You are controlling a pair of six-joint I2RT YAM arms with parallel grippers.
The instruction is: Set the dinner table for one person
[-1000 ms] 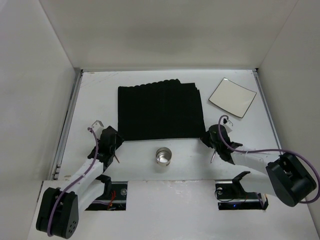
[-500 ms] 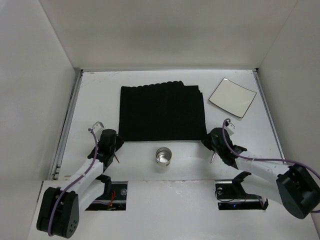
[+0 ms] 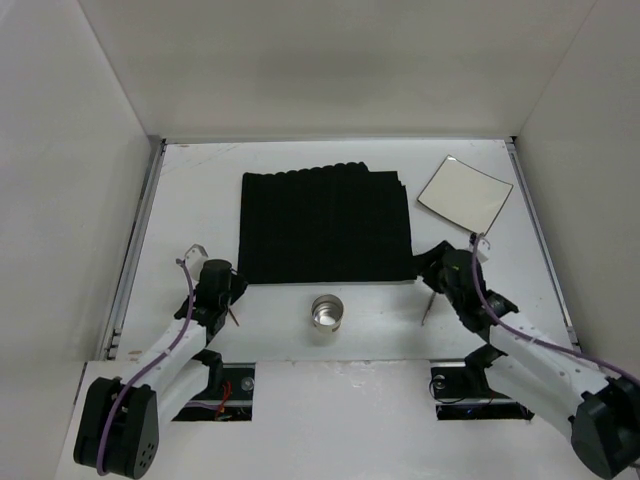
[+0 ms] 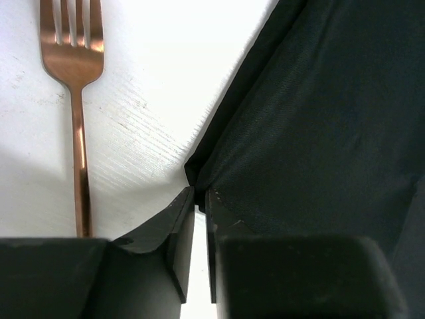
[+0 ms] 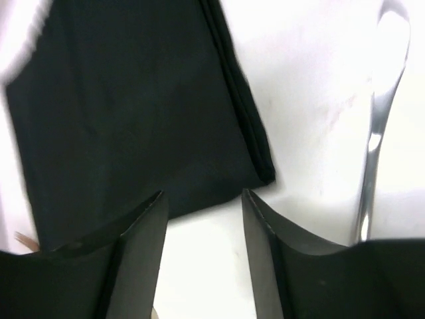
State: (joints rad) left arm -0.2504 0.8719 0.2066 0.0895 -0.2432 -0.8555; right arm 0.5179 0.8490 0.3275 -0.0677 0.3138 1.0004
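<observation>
Dinner table (image 3: 200,190) is rigid; the mat (image 3: 325,225) looks soft and light. My left gripper (image 4: 200,193) pinches its seven-o'clock corner; right gripper (image 5: 202,196) stands wide, empty.

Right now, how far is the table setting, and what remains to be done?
Done: the black mat lies spread flat on the dinner table. In hand: the left gripper seems to pinch its near left corner; the right gripper is open by the near right corner. Left: the white plate, metal cup, copper fork and silver utensil all lie off the mat, not yet placed.
</observation>
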